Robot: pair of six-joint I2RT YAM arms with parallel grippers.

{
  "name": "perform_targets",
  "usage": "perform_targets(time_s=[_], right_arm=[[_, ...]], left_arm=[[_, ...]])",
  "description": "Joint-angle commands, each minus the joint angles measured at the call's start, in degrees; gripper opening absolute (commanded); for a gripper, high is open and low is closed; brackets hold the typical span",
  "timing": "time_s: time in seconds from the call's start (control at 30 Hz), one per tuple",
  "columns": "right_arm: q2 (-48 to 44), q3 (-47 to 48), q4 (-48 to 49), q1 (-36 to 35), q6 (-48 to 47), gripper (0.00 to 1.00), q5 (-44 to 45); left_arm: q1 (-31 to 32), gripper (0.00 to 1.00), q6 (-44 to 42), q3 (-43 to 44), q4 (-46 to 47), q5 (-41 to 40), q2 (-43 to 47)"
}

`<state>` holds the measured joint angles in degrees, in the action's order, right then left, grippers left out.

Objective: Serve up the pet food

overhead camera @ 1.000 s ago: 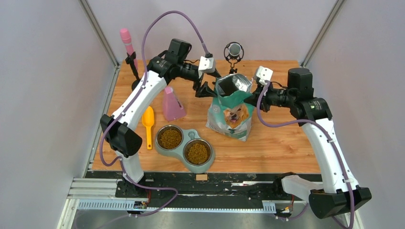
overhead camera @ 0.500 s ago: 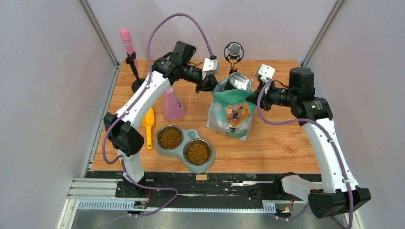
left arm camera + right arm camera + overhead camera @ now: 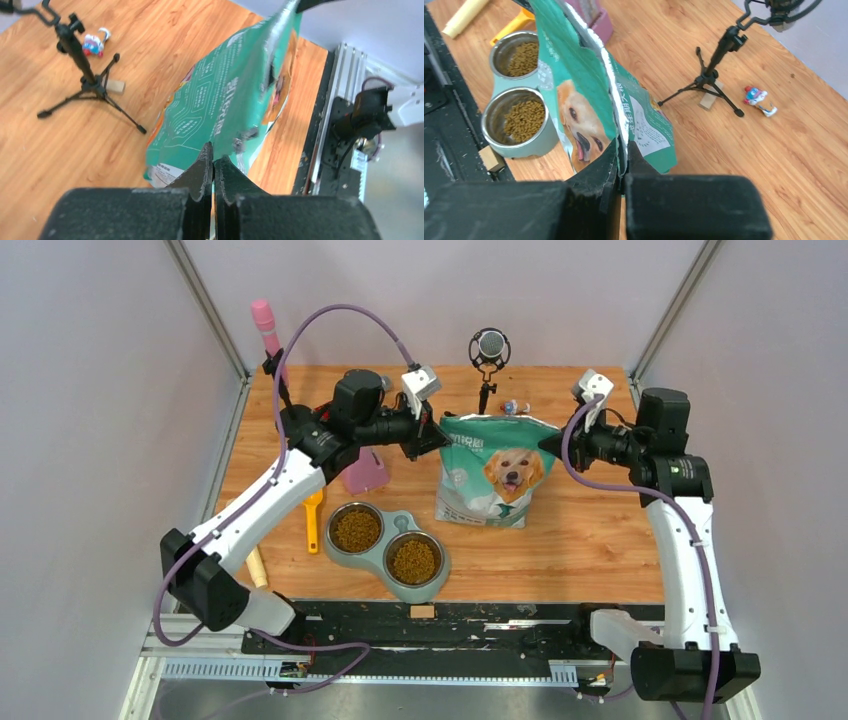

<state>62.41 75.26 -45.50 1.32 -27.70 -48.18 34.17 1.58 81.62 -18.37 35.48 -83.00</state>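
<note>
While the bag (image 3: 495, 475) stands upright between them, left gripper (image 3: 436, 439) and right gripper (image 3: 547, 443) each pinch a top corner, top edge stretched left-to-right. Pet food (image 3: 355, 530) fills double bowl (image 3: 392, 524), near-left of bag, closer to left arm.

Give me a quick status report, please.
Left tool and right tool shut on bag top edge. Both bowls hold kibble. Mic stand behind bag.

The left arm (image 3: 262, 500) reaches forward and inward, elbow bent, wrist level; the left gripper (image 3: 436, 437) is clamped on the bag's (image 3: 495, 485) upper left corner. The right arm (image 3: 683, 550) rises steeply, forearm turned inward; the right gripper (image 3: 548, 443) pinches the opposite corner, fingers (image 3: 596, 176) pressed together.
</note>
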Motion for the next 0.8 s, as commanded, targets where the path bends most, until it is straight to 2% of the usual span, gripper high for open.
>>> perform_targets(time_s=[0.0,0.23,0.4,0.5,0.77], right_arm=[[-5.80,-0.52,7.83,6.89,-3.79,0.00,-3.86],[-7.01,-3.96,6.86,11.28,-12.74,0.02,-17.12],[-4.88,-3.17,2.95,10.99,-19.15,0.12,-29.68],[-3.51,-2.03,2.71,9.89,-18.88,0.19,-30.17],[0.37,-0.12,2.70,6.74,-17.96,0.41,-29.78]], left_arm=[[-1.92,0.00,11.74,-1.92,3.23,-19.15,9.21],[-2.05,0.00,12.65,-3.15,-0.51,-15.30,10.38],[-2.08,0.00,10.99,-0.95,0.12,-3.97,8.68],[-2.03,0.00,10.26,-0.21,0.36,-0.42,7.95],[-2.01,0.00,10.10,0.41,-0.37,0.22,6.70]])
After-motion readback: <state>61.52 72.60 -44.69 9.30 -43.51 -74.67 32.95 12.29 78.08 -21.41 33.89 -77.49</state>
